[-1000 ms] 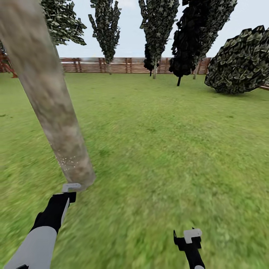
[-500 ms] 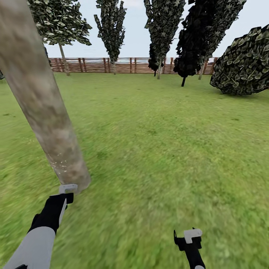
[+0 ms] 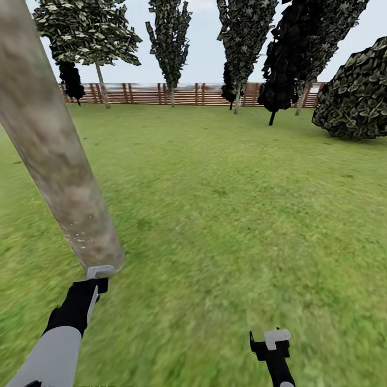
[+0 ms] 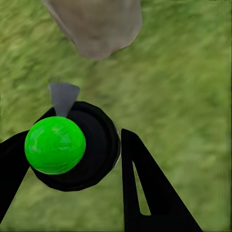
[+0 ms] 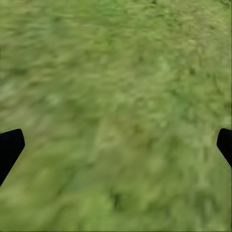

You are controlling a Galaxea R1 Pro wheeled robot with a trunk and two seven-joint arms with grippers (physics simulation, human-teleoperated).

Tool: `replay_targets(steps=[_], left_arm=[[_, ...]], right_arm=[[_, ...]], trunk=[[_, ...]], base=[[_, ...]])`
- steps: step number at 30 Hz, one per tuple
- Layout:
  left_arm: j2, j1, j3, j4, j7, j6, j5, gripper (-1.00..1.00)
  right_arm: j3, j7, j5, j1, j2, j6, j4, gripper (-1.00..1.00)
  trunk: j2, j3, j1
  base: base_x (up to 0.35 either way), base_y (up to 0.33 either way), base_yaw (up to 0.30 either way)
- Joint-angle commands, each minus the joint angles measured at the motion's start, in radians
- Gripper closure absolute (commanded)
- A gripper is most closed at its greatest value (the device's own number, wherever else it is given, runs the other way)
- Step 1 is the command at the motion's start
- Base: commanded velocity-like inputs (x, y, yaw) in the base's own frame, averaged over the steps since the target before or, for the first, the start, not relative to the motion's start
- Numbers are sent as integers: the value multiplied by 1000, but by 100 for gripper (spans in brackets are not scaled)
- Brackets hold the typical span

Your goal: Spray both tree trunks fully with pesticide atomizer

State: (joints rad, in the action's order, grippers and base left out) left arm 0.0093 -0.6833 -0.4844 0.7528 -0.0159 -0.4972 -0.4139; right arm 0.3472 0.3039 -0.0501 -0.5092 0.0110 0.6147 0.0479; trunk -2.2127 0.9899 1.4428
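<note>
A thick mottled grey-beige tree trunk [image 3: 59, 156] leans across the left of the head view, with white specks low on its bark. My left gripper [image 3: 88, 287] sits just before the trunk's base, shut on the pesticide atomizer [image 3: 100, 271], whose grey nozzle points at the bark with a gap between. In the left wrist view the atomizer [image 4: 54, 145] shows a green ball on a black disc between my black fingers [image 4: 145, 193], its grey nozzle aimed at the trunk [image 4: 96, 24]. My right gripper [image 3: 271, 344] hangs open over the green lawn floor [image 3: 226, 204], holding nothing.
A brown slat fence [image 3: 183, 94] closes the far side of the garden. Dark narrow conifers [image 3: 169, 37] stand along it, a round dark bush [image 3: 355, 97] at the right. A leafy tree with a pale thin-looking trunk [image 3: 101, 86] stands far left by the fence.
The whole view has swung left, so the fence and far trees sit further right. The near trunk has slid slightly left. Both arms hold the same pose.
</note>
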Motion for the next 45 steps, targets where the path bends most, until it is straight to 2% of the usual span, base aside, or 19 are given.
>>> replay_targets(steps=[1,3,5,7,9,13,15,16,18,19,21,24,28,30,34,37,39,43,45], left_arm=[[0,-1,-1,2,0,-5,-1,100],[2,-2,-1,4,0,-5,-1,100],[18,-3,-41,7,0,-5,1,100],[26,-7,-54,7,3,-8,2,100],[16,-13,-53,6,2,-13,1,100],[-35,-19,-42,8,1,-16,0,100],[-31,-18,-42,18,1,-17,-1,100],[-24,-17,-45,23,2,-17,-2,100],[21,-11,-52,38,3,-19,-2,100],[64,-7,-55,44,3,-20,-1,100],[124,-5,-78,48,4,-20,0,100],[162,-2,-128,49,6,-20,-1,100],[148,-1,-127,39,6,-20,-2,100],[109,-2,-104,39,5,-20,-2,100],[27,-8,2,47,3,-28,-4,100],[13,-16,42,50,3,-131,-3,100],[27,-14,48,54,4,-176,-7,100],[140,-5,38,86,10,-189,0,100],[161,-5,42,89,10,-190,2,100]], right_arm=[[8,4,-5,0,1,1,1,-100],[7,4,-5,0,1,1,1,-100],[7,4,-5,0,2,1,0,-100],[7,4,-5,0,3,0,0,-100],[7,4,-5,0,4,1,0,-100],[7,5,-4,0,4,1,0,-100],[7,5,-4,0,4,1,0,-100],[7,5,-4,0,4,1,0,-100],[7,5,-5,0,5,2,0,-100],[7,6,-5,0,6,1,0,-100],[7,6,-4,0,5,1,0,-100],[7,6,-4,0,4,1,0,-100],[7,6,-5,0,4,1,0,-100],[7,6,-4,0,4,1,0,-100],[7,6,-4,0,4,1,0,-100],[7,6,-4,0,4,2,0,-100],[7,6,-4,0,4,1,0,-100],[7,6,-4,0,4,1,0,-100],[7,6,-4,0,4,1,0,-100]], trunk=[[0,1,0],[0,1,0],[0,1,0],[0,1,0],[0,1,0],[0,1,0],[0,1,0],[0,1,0],[0,1,0],[0,1,0],[0,1,0],[0,1,0],[0,1,0],[0,1,0],[0,1,0],[0,1,0],[0,1,0],[0,1,0],[0,1,0]], base=[[139,-278,277],[166,-278,272],[210,-277,51],[219,-277,17],[222,-277,5],[223,-277,1],[223,-276,0],[223,-274,0],[224,-273,0],[224,-271,0],[224,-268,57],[224,-255,209],[186,-196,272],[37,-37,278],[6,-6,278],[1,-1,278],[0,0,278],[0,0,278],[0,0,277]])
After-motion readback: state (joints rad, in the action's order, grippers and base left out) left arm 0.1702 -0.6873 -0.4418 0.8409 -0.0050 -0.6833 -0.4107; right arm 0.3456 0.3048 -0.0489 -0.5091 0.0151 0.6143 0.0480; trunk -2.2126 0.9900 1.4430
